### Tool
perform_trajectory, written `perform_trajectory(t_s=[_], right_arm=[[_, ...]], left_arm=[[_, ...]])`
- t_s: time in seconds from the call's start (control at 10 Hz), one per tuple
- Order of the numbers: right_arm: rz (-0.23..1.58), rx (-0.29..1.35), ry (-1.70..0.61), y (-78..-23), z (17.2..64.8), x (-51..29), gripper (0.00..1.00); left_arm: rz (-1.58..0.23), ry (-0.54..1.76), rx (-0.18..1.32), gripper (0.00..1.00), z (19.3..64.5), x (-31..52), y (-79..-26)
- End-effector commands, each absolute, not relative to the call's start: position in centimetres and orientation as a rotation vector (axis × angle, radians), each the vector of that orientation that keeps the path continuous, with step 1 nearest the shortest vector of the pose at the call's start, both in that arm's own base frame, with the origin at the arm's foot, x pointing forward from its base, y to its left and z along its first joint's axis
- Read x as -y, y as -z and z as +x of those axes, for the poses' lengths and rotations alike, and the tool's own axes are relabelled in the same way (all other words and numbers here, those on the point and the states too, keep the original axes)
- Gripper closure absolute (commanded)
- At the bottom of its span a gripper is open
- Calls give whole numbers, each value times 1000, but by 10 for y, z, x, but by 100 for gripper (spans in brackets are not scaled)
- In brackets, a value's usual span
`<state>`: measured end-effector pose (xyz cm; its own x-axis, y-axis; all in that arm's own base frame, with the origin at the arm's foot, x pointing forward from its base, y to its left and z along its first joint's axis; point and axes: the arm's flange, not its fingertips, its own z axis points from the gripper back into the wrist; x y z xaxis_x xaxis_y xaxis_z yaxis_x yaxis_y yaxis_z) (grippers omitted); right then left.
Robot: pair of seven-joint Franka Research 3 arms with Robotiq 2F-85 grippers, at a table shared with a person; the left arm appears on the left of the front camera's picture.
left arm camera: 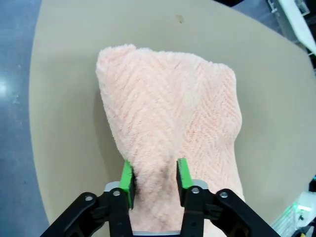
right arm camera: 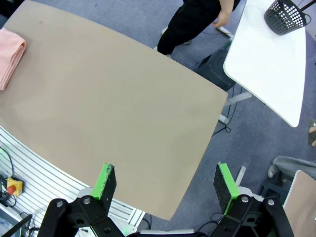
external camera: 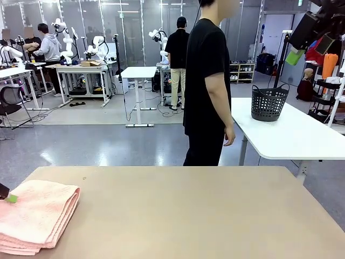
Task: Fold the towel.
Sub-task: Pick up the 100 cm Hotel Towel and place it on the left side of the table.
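The left hand sits low over the near edge of the towel, its two green pads standing a little apart with a ridge of pink terry rising between them. The pads look to press into the pile on both sides, but the gap stays fairly wide, so I cannot tell whether this is a firm pinch or a hand simply resting around the cloth. From the hand, the towel runs straight ahead, away along the fingers, and its long axis follows that same line. It already lies doubled in several layers, as the stacked edges in the front view show, at the left near corner of the worktop, where a green pad tip touches its top surface.

The right hand is released, its pads spread wide, and hangs high above the worktop's opposite side; the towel lies well apart from it, at the far corner. The left arm is thus by far the nearer, and any further fold or tidying likely falls to it.

A person stands beyond the far edge, turned sideways, hands away from the worktop.
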<state>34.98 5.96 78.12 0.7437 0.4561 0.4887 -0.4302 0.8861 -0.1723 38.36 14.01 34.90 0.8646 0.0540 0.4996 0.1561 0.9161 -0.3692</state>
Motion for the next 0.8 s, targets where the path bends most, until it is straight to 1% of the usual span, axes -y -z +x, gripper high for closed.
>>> perform_trajectory(t_s=[0.0,0.1,0.2,0.3,0.4,0.6,0.7], right_arm=[[-54,548,-487,-782,350,-59,0],[-54,548,-487,-782,350,-59,0],[-54,548,-487,-782,350,-59,0],[-54,548,-487,-782,350,-59,0],[-54,548,-487,-782,350,-59,0],[-54,548,-487,-782,350,-59,0],[-54,548,-487,-782,350,-59,0]], left_arm=[[-340,82,525,0,359,-123,-355],[-318,90,513,0,359,-123,-357],[-290,99,498,17,361,-119,-361],[-286,115,504,5,363,-112,-368],[-277,129,507,0,364,-106,-374],[-259,149,516,0,363,-90,-384],[-296,150,507,0,395,-120,-371]])
